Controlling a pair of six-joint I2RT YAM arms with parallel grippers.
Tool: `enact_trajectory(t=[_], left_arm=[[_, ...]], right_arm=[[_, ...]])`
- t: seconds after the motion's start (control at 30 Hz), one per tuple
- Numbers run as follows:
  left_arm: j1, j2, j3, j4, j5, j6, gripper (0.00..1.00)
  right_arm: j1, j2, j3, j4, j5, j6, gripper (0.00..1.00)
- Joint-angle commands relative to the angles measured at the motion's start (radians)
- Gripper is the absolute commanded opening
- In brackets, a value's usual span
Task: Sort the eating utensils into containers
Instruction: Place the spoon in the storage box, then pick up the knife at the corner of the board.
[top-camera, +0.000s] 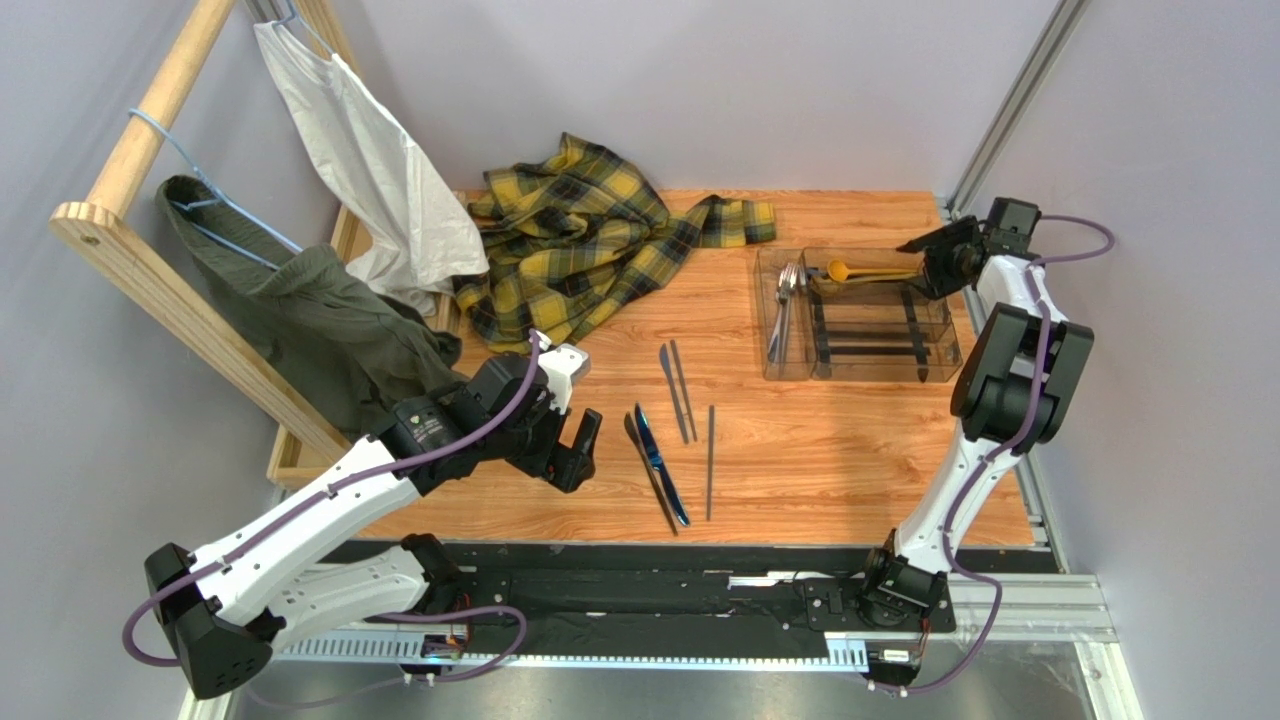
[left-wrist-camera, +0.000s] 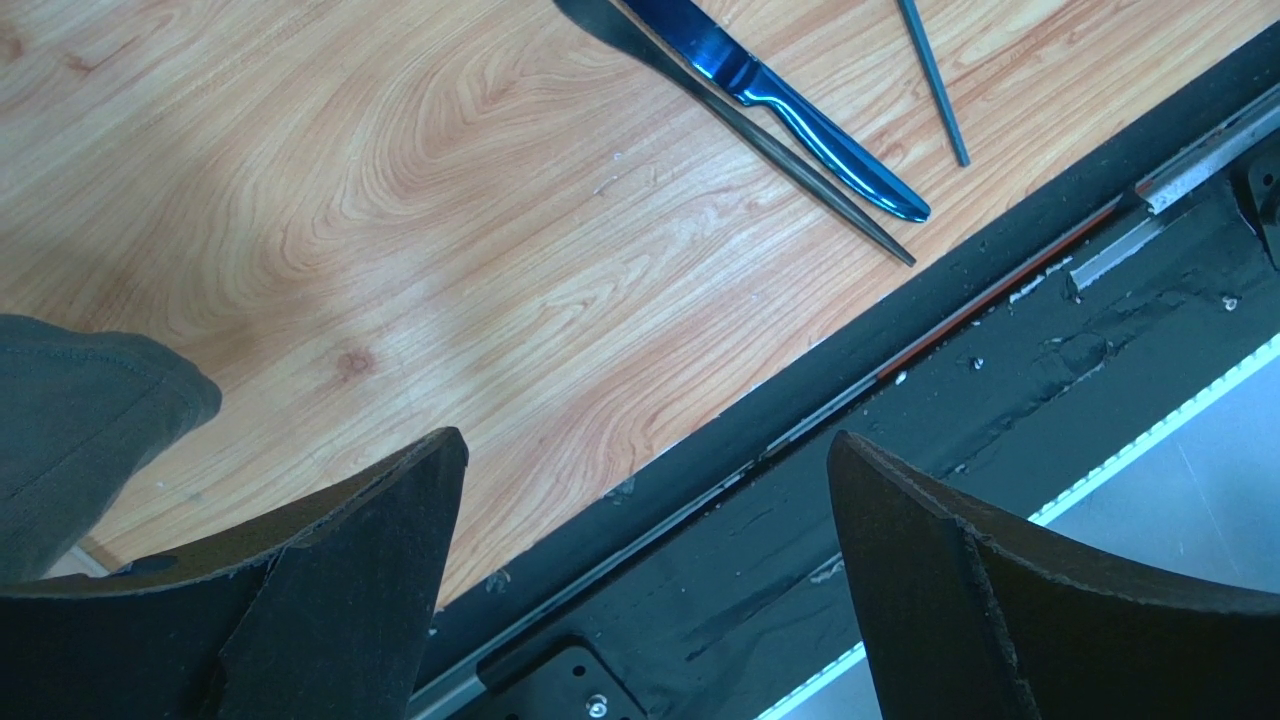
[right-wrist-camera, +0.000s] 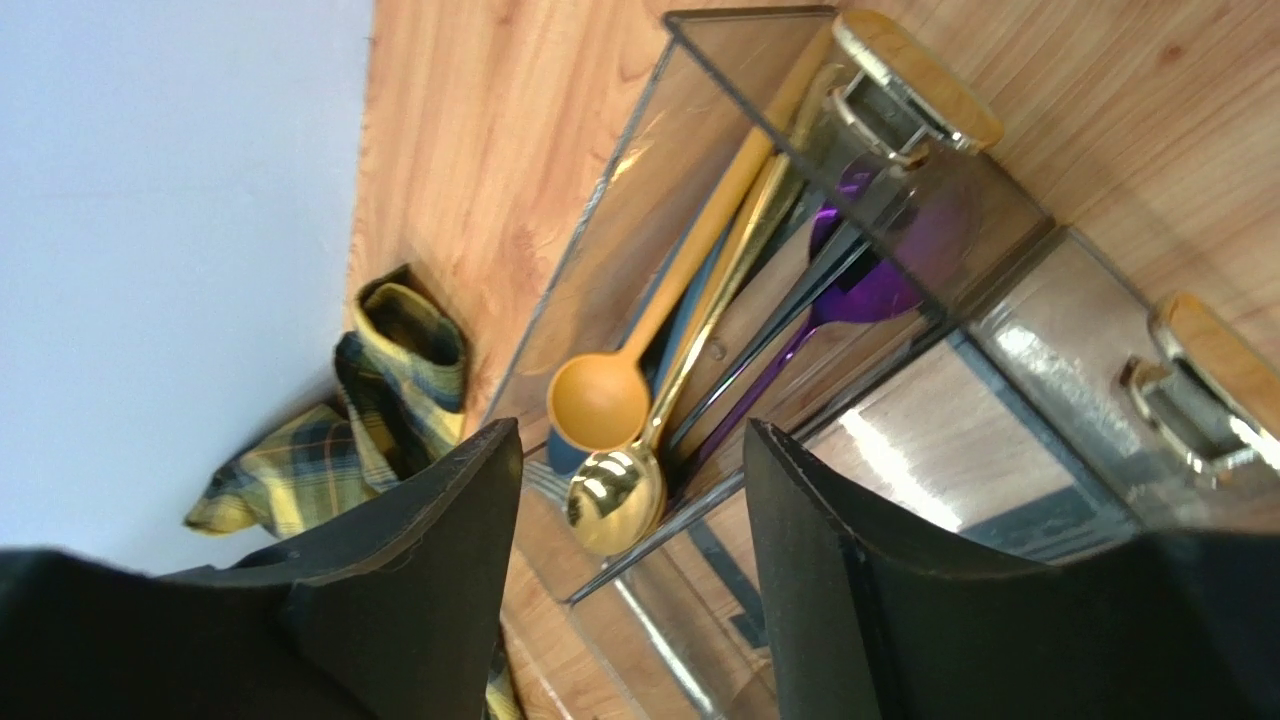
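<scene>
My left arm stretches low over the bench (top-camera: 842, 465), its claw (left-wrist-camera: 643, 450) wide and empty by the near edge, near the blue knife (left-wrist-camera: 781, 98). My right arm reaches far, with its claw (right-wrist-camera: 631, 435) wide above the tray (top-camera: 879, 318), where the gold spoons (right-wrist-camera: 613, 495) lie.

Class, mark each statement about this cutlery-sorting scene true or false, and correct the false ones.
1. The blue knife lies on the table, outside the tray. True.
2. The left fingers are shut on a knife. False: they are open and hold nothing.
3. A gold spoon lies in the tray. True.
4. The plaid cloth lies inside the tray. False: it lies on the table, to the left of the tray.
</scene>
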Motion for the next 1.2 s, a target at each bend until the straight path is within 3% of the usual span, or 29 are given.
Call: enact_trajectory(t=[0.0, 0.23, 0.37, 0.7, 1.17], left_arm=[[0.004, -0.005, 0.002, 0.020, -0.005, -0.013, 0.99], [0.004, -0.008, 0.000, 0.018, -0.010, -0.013, 0.99], [0.004, -0.002, 0.002, 0.016, -0.015, -0.014, 0.99], [0.004, 0.024, 0.009, 0.000, -0.062, -0.024, 0.99], [0.004, 0.095, 0.034, -0.029, -0.117, -0.024, 0.99]], right_arm=[[0.001, -0.130, -0.024, 0.074, 0.027, 0.041, 0.61], [0.005, -0.245, -0.084, 0.145, -0.025, 0.100, 0.61], [0.013, -0.328, -0.179, 0.255, -0.099, 0.183, 0.63], [0.041, -0.607, -0.474, 0.362, -0.200, 0.160, 0.63], [0.059, -1.052, -0.853, 0.235, -0.248, -0.010, 0.61]])
